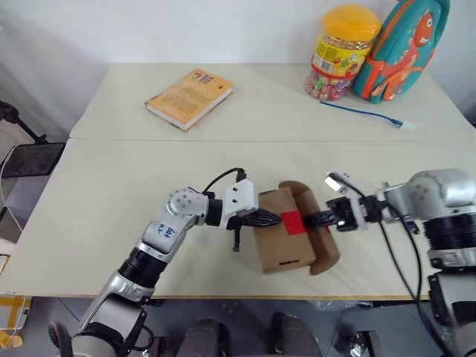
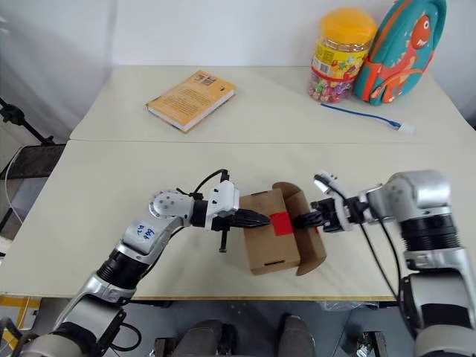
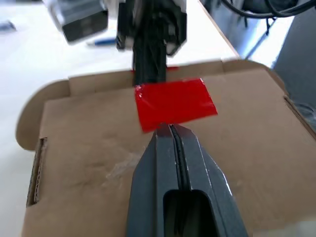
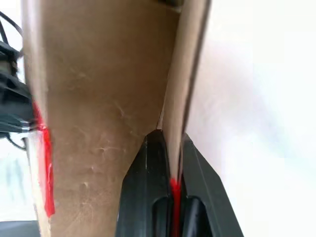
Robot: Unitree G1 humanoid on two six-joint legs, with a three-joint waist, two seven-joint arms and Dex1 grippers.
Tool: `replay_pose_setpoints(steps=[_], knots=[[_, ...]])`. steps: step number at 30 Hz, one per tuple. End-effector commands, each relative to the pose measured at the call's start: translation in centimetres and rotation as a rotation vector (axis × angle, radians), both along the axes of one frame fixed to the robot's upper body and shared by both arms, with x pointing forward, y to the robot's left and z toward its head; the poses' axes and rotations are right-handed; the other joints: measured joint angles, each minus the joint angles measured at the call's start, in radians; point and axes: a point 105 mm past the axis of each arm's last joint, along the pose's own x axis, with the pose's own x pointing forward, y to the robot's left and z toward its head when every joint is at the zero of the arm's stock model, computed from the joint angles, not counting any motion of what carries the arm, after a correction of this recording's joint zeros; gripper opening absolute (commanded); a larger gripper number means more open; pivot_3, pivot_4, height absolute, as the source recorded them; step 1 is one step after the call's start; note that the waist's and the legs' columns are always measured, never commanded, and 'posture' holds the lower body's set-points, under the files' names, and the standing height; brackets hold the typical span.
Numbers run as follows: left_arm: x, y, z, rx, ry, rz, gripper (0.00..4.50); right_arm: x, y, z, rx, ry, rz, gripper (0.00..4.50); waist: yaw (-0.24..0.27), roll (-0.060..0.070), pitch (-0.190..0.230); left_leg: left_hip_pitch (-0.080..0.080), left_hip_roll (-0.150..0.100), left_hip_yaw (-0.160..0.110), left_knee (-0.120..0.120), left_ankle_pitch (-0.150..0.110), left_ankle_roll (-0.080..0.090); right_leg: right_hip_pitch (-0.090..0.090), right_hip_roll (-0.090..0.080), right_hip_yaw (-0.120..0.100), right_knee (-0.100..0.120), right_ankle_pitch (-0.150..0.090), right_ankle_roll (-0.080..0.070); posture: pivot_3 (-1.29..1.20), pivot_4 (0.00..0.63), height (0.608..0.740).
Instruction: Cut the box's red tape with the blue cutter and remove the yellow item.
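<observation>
The brown box lies near the table's front edge, with the red tape on its top face. My left gripper is shut, and its tips rest on the top face right beside the red tape. From the other side my right gripper is shut on the box's opened side flap. In the right wrist view the flap runs between the fingers, with a strip of red tape on it. A blue item, likely the cutter, shows near the top of the left wrist view; the yellow item is out of view.
At the back of the table lie an orange-yellow book, a yellow-lidded candy jar, a teal dinosaur backpack and a thin blue cable. The box sits close to the table's front edge.
</observation>
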Motion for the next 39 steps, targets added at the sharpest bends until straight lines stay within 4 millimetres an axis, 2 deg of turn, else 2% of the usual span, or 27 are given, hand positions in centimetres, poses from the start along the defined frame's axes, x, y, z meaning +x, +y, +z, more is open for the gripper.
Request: replay_pose_setpoints(steps=[1,3,6,12,18,21,27,30,31,33,35,39], knots=[[1.1,-1.2,-2.0,0.023,0.030,0.075,0.00,-0.4,-0.4,4.5,0.003,-0.111,0.046,0.04,0.003,0.001,0.001,-0.002,-0.002,-0.002,0.000,0.001,0.002,0.000,-0.002,-0.001,-0.001,0.000,0.000,0.00,0.150,0.740],[1.1,-2.8,-1.5,-0.025,0.022,0.074,0.00,-0.5,-0.7,6.2,-0.044,-0.149,0.055,0.04,0.001,0.000,0.001,-0.008,-0.003,-0.006,0.002,0.001,0.003,-0.002,-0.003,-0.006,-0.005,0.002,0.004,0.00,0.150,0.740],[0.9,-4.2,-1.0,-0.067,0.013,0.069,0.00,-0.6,-1.0,7.9,-0.088,-0.178,0.064,0.04,-0.001,0.000,0.001,-0.011,-0.003,-0.006,0.001,0.001,0.003,-0.001,-0.002,-0.012,-0.010,0.005,0.009,0.00,0.150,0.740],[1.2,-4.2,-0.5,-0.090,-0.014,0.100,0.00,-0.9,-0.9,9.4,-0.145,-0.194,0.085,0.04,0.000,-0.002,0.003,-0.012,-0.001,-0.006,0.000,0.001,0.003,-0.001,-0.002,-0.015,-0.012,0.005,0.009,0.00,0.150,0.740],[1.3,-3.4,-0.2,-0.087,-0.031,0.132,0.00,-1.4,-0.6,9.4,-0.192,-0.192,0.111,0.04,0.002,-0.002,0.005,-0.013,-0.002,-0.009,0.000,0.001,0.003,-0.001,-0.002,-0.016,-0.012,0.005,0.010,0.00,0.150,0.740],[1.3,-2.1,0.4,-0.057,-0.053,0.139,0.00,-1.3,-0.7,8.5,-0.241,-0.196,0.102,0.04,0.000,-0.002,0.008,-0.013,-0.002,-0.009,0.000,0.001,0.003,-0.002,-0.002,-0.017,-0.012,0.005,0.010,0.00,0.150,0.740],[-1.1,0.1,2.9,-0.006,-0.015,-0.028,0.00,-0.8,-2.2,7.3,-0.274,-0.206,0.016,0.04,0.000,-0.003,0.009,-0.013,0.000,-0.009,0.001,0.001,0.003,-0.001,-0.001,-0.020,-0.011,0.005,0.010,0.00,0.150,0.740],[-1.6,0.5,4.1,-0.015,0.023,-0.059,0.00,-0.7,-2.3,7.0,-0.279,-0.220,0.000,0.04,0.000,-0.003,0.009,-0.013,0.000,-0.009,0.001,0.001,0.003,0.000,-0.001,-0.020,-0.011,0.005,0.010,0.00,0.150,0.740],[-1.5,0.4,4.6,-0.027,0.015,-0.058,0.00,-0.6,-2.3,6.9,-0.279,-0.226,-0.003,0.04,0.000,-0.003,0.009,-0.013,0.000,-0.009,0.001,0.001,0.003,0.000,-0.001,-0.020,-0.011,0.005,0.010,0.00,0.150,0.740],[-1.1,-1.2,6.1,-0.099,0.011,-0.059,0.00,-0.5,-2.2,6.7,-0.277,-0.242,-0.011,0.04,0.000,-0.003,0.009,-0.012,-0.001,-0.009,0.001,0.002,0.003,0.001,-0.001,-0.020,-0.011,0.005,0.010,0.00,0.150,0.740],[-0.6,-3.1,6.1,-0.094,-0.010,-0.043,0.00,-0.3,-2.2,6.5,-0.273,-0.256,-0.029,0.04,0.002,-0.004,0.009,-0.012,-0.001,-0.010,0.002,0.002,0.003,0.002,-0.001,-0.020,-0.011,0.006,0.011,0.00,0.150,0.740],[0.0,-5.5,5.3,-0.068,-0.037,-0.022,0.00,-0.2,-2.2,6.2,-0.270,-0.274,-0.041,0.04,-0.003,-0.006,0.010,-0.011,-0.001,-0.008,0.002,0.003,0.003,0.003,0.000,-0.020,-0.011,0.006,0.011,0.00,0.150,0.740]])
